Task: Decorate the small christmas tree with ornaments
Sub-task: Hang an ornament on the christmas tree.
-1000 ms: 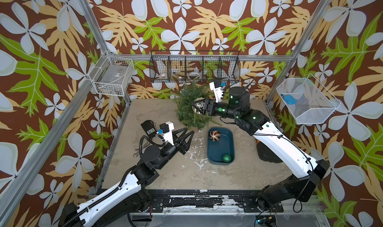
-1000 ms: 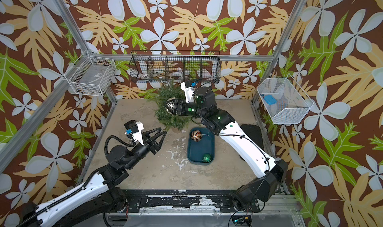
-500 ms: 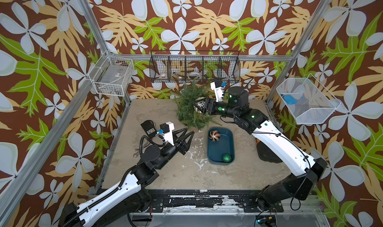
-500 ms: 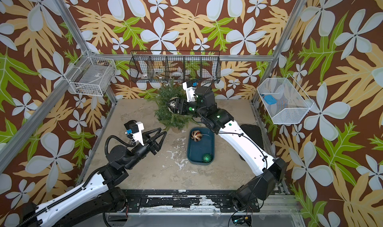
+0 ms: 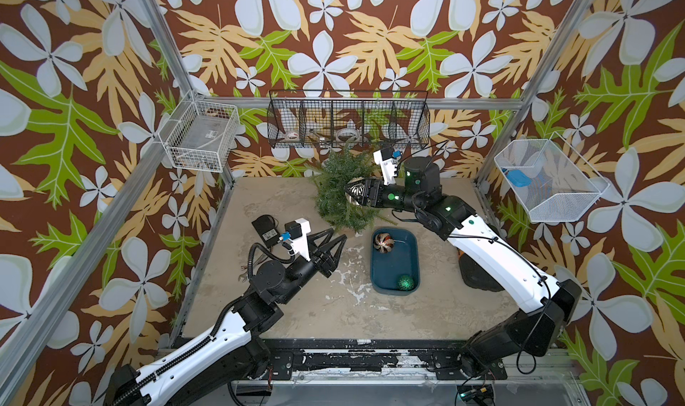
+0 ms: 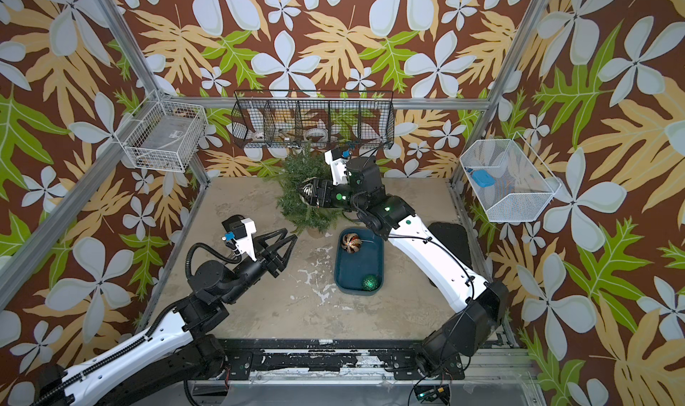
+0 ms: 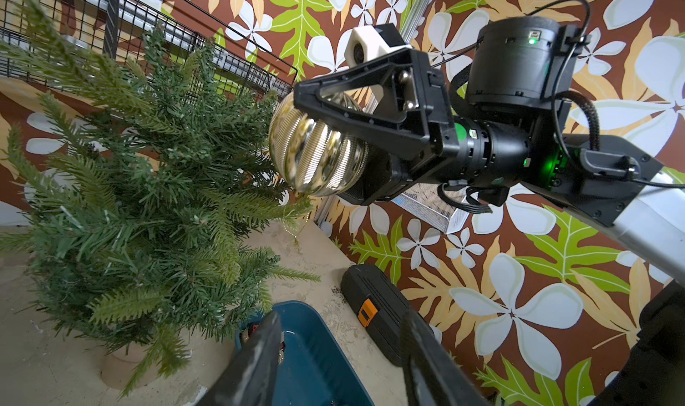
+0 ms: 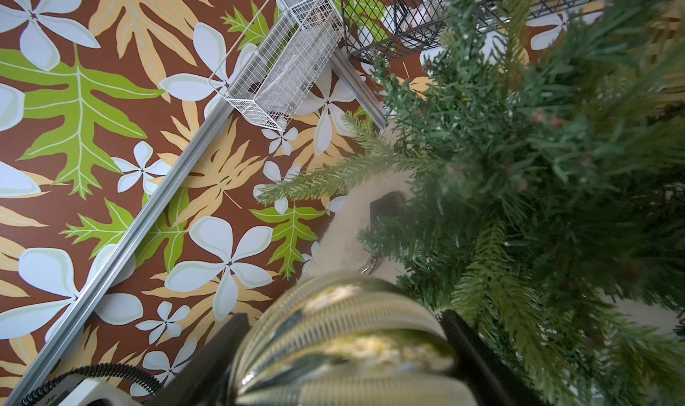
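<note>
A bauble is clamped by the right gripper at the tree — unhung. Two are left; left gripper is spread, empty.

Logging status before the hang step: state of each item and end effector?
small christmas tree: standing, nothing hung yet
gold-and-white bauble: gripped, held at the tree's branches
red-and-gold bauble: lying in the teal tray
green bauble: lying in the tray
left end effector: open, empty
right end effector: shut on the gold-and-white bauble
</note>
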`<state>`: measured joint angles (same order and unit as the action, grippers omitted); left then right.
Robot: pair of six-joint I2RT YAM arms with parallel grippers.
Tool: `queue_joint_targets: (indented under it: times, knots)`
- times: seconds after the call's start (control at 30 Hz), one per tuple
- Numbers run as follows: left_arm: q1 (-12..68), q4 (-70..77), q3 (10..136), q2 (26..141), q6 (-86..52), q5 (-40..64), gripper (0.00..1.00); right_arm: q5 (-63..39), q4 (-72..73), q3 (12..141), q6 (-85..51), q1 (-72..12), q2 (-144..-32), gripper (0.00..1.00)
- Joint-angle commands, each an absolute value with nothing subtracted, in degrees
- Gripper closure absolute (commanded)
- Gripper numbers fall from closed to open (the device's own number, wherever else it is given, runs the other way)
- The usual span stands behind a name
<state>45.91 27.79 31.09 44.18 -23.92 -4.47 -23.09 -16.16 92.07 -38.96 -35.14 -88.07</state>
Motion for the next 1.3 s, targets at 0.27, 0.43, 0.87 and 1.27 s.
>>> queue_joint_targets:
  times: [0.27,0.43,0.87,1.27]
  knots:
    - [45.9,28.5,32.2,46.9,-24.5,-4.5,0.39,-20.5,-11.8,88.8,-40.0,-34.6,-85.2,0.31]
    - [45.9,27.1,34.6,50.0,-24.8,-5.7,0.31,-20.6,-11.0,87.9,-40.4,-34.6,-84.5,0.31]
    - [43.6,24.8,43.0,61.4,-23.4,-6.8,0.46,-21.1,-9.9,86.7,-41.1,-34.6,-84.1,0.31]
    - [43.0,25.4,46.8,66.8,-22.9,-7.6,0.52,-20.5,-7.2,83.2,-42.9,-34.5,-82.2,0.30]
